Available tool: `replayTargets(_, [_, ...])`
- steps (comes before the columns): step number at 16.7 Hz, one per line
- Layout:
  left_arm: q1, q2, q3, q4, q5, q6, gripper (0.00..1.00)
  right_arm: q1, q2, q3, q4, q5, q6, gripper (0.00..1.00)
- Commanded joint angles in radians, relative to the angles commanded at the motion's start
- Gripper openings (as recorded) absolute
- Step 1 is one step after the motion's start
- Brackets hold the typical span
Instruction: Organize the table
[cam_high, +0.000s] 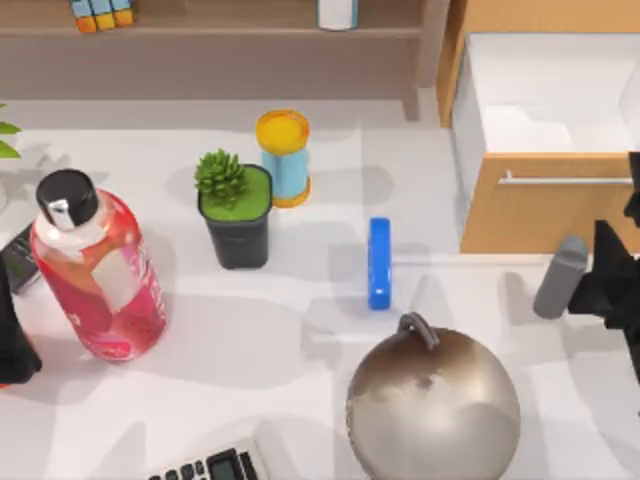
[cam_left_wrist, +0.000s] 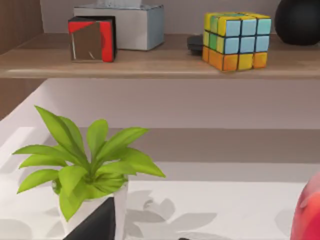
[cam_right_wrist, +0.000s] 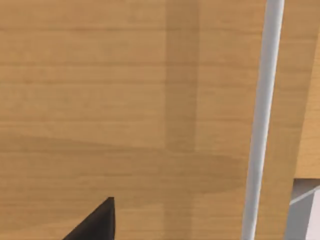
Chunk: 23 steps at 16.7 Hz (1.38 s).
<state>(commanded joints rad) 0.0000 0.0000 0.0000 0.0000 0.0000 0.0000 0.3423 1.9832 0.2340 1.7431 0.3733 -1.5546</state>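
1. The bench (cam_high: 300, 340) spread pale and wide under everything, crowded at that moment: a red bottle with a black cap (cam_high: 98, 270) at its left, a small potted succulent (cam_high: 237, 213) and a blue cylinder with a yellow lid (cam_high: 285, 157) near the middle, a blue bar (cam_high: 379, 263) lying flat, and a metallic globe (cam_high: 433, 405) near the front.
2. My right claw (cam_high: 610, 280) sat at the bench's right edge, just beside a grey cylinder (cam_high: 560, 277), in front of the open light-wood drawer (cam_high: 545, 205). I could not tell whether it was released or clenched on anything.
3. The right wrist view looked straight onto the drawer front with its thin metal handle (cam_right_wrist: 262, 120) (very close, I judged). A careless advance could have rammed the drawer or snagged the handle.
4. The grey cylinder stood upright and narrow; a sideways brush from that arm would likely have tipped it and let it roll.
5. My left claw (cam_high: 12, 340) was at the bench's left edge, near the red bottle; its state I could not tell either. The left wrist view faced a leafy potted plant (cam_left_wrist: 85, 170) below the shelf holding a puzzle cube (cam_left_wrist: 235, 40).
6. The tall bottle would have toppled easily if the left arm swung inward, perhaps into the succulent.
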Motion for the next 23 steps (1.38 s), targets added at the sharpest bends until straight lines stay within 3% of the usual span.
replayTargets(8, [0.000,0.000,0.000,0.000,0.000,0.000,1.00,-0.034,0.011,0.075,-0.063,-0.033,-0.001,1.00])
replayTargets(21, [0.000,0.000,0.000,0.000,0.000,0.000,1.00,-0.034,0.011,0.075,-0.063,-0.033,-0.001,0.02])
replayTargets(23, [0.000,0.000,0.000,0.000,0.000,0.000,1.00,-0.034,0.011,0.075,-0.063,-0.033,-0.001,0.00])
